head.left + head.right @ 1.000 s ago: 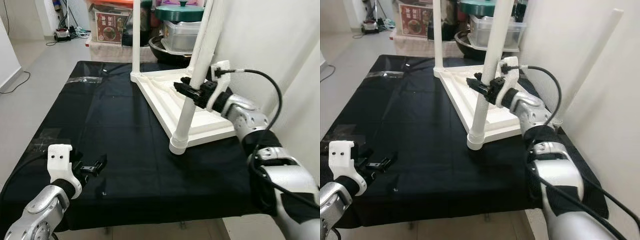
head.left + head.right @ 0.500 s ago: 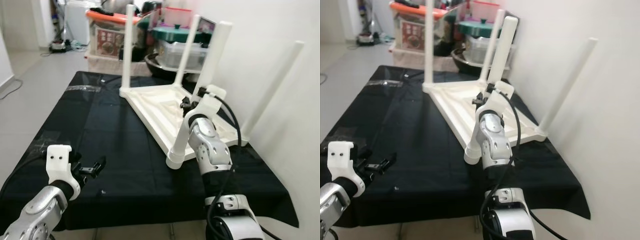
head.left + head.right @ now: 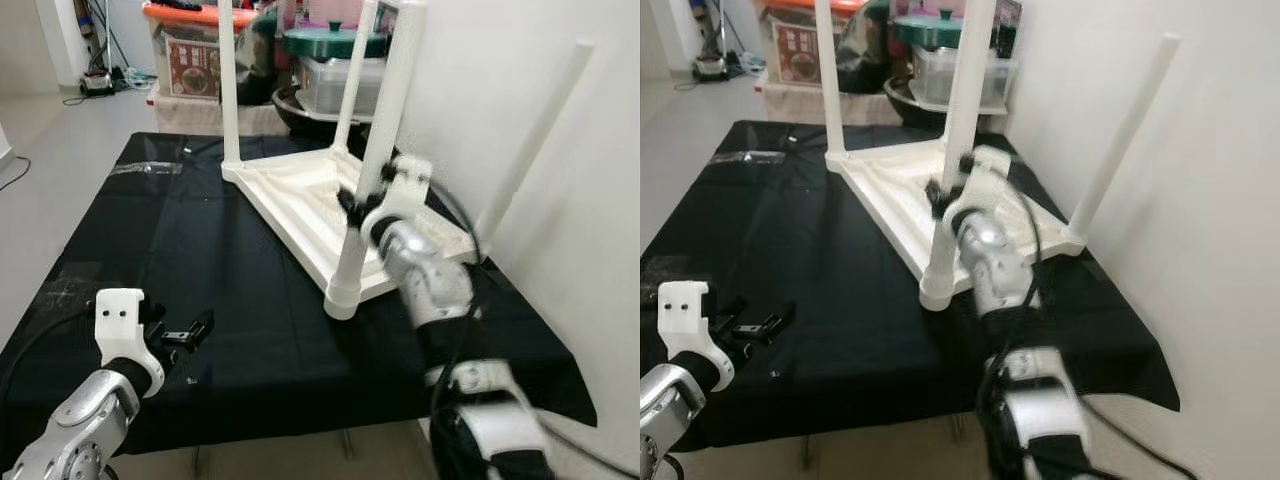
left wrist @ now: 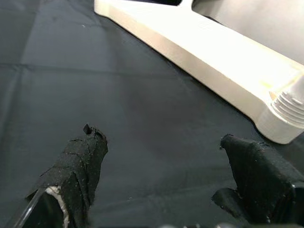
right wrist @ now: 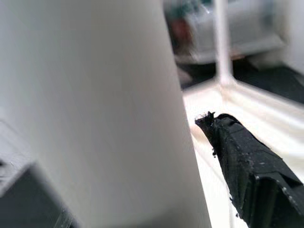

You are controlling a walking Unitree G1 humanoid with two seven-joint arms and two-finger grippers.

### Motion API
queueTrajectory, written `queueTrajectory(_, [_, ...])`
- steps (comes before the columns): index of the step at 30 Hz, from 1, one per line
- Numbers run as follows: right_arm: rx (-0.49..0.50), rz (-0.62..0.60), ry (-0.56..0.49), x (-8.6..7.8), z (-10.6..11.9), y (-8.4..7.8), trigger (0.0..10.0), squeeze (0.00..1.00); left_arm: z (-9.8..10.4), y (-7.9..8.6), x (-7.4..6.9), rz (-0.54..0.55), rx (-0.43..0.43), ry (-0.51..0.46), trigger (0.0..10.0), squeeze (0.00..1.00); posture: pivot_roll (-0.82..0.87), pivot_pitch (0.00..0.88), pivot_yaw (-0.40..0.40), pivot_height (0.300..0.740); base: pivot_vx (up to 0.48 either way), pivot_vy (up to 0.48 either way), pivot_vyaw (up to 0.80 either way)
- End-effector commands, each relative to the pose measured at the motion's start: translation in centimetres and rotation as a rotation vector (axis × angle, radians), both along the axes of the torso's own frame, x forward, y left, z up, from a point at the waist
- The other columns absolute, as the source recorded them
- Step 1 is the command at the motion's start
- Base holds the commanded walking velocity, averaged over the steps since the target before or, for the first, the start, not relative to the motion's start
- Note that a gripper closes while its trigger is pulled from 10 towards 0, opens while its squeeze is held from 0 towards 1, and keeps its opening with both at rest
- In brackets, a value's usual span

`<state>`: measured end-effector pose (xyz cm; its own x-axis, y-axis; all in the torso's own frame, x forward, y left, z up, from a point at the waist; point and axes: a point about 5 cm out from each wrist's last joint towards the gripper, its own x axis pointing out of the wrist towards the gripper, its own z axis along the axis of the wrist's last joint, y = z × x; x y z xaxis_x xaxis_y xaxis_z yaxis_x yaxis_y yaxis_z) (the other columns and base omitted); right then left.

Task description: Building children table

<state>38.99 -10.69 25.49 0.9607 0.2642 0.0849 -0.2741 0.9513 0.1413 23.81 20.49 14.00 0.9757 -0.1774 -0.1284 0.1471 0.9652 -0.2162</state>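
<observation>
While the black-draped tabletop [image 3: 200,250] carries the whole assembly, the white children's table [image 3: 300,195] lies inverted on its far right part, top face down and four legs pointing up. Beyond it stand storage boxes and a green-lidded pot [image 3: 330,42].

The nearest leg [image 3: 375,160], seated in the corner socket closest to the robot, rises with its long axis near vertical, leaning slightly away. The right claw [image 3: 355,205] is at this leg partway up its length; the right wrist view shows the leg's white shaft with a gap to one black finger [image 5: 247,166], so the claw is judged open around the leg, though motion blur prevents confirming a gap on both sides.

The left claw [image 3: 185,335] hovers low over bare cloth at the near left, fingers spread wide and holding nothing; the corner socket [image 4: 285,126] lies ahead of it, well apart.

The right arm is plainly the nearer. Any turning or pressing of the leg must follow its upright axis.
</observation>
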Motion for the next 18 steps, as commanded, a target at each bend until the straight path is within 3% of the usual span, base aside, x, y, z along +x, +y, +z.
queueTrajectory(1, [0.029,0.12,-0.063,0.1,0.7,-0.5,10.0,0.0,-0.3,-0.3,0.1,-0.006,-0.013,0.011,10.0,0.0,0.1,0.0,-0.112,0.74,0.0,0.0,0.0])
queueTrajectory(2, [0.009,0.237,-0.094,0.1,1.1,-0.9,10.0,0.0,-0.3,-0.3,0.1,-0.006,-0.013,0.012,10.0,0.0,0.11,0.0,-0.113,0.74,0.0,0.0,0.0])
queueTrajectory(3, [0.009,0.237,-0.094,0.1,1.1,-0.9,10.0,0.0,-0.3,-0.3,0.1,-0.006,-0.013,0.012,10.0,0.0,0.11,0.0,-0.113,0.74,0.0,0.0,0.0])
queueTrajectory(5, [-0.035,0.429,-0.14,-0.4,1.2,-1.2,10.0,0.0,-0.3,-0.3,0.1,-0.008,-0.011,0.013,10.0,0.0,0.12,0.0,-0.116,0.74,0.0,0.0,0.0])
queueTrajectory(8, [-0.07,0.552,-0.128,-0.7,0.8,-1.3,10.0,0.0,-0.3,-0.3,0.1,-0.009,-0.01,0.014,10.0,0.0,0.12,0.0,-0.116,0.74,0.0,0.0,0.0])
queueTrajectory(10, [-0.133,0.715,-0.102,-1.5,-0.4,-0.6,10.0,0.0,-0.3,-0.2,0.1,-0.012,-0.007,0.017,10.0,0.0,0.13,0.0,-0.119,0.74,0.0,0.0,0.0])
queueTrajectory(12, [-0.149,0.759,-0.094,-1.8,-0.8,-0.5,10.0,0.0,-0.3,-0.2,0.1,-0.012,-0.007,0.018,10.0,0.0,0.13,0.0,-0.119,0.74,0.0,0.0,0.0])
queueTrajectory(15, [-0.159,0.929,-0.089,-2.8,-1.7,0.7,10.0,0.0,-0.4,-0.2,0.1,-0.015,-0.004,0.02,10.0,0.0,0.15,0.0,-0.125,0.74,0.0,0.0,0.0])
queueTrajectory(17, [-0.162,0.958,-0.092,-2.9,-1.8,0.9,10.0,0.0,-0.4,-0.2,0.1,-0.015,-0.003,0.021,10.0,0.0,0.15,0.0,-0.125,0.74,0.0,0.0,0.0])
queueTrajectory(18, [-0.163,0.983,-0.1,-3.0,-1.9,1.1,7.5,0.0,-0.4,-0.2,0.1,-0.016,-0.003,0.021,10.0,0.0,0.15,0.0,-0.125,0.74,0.0,0.0,0.0])
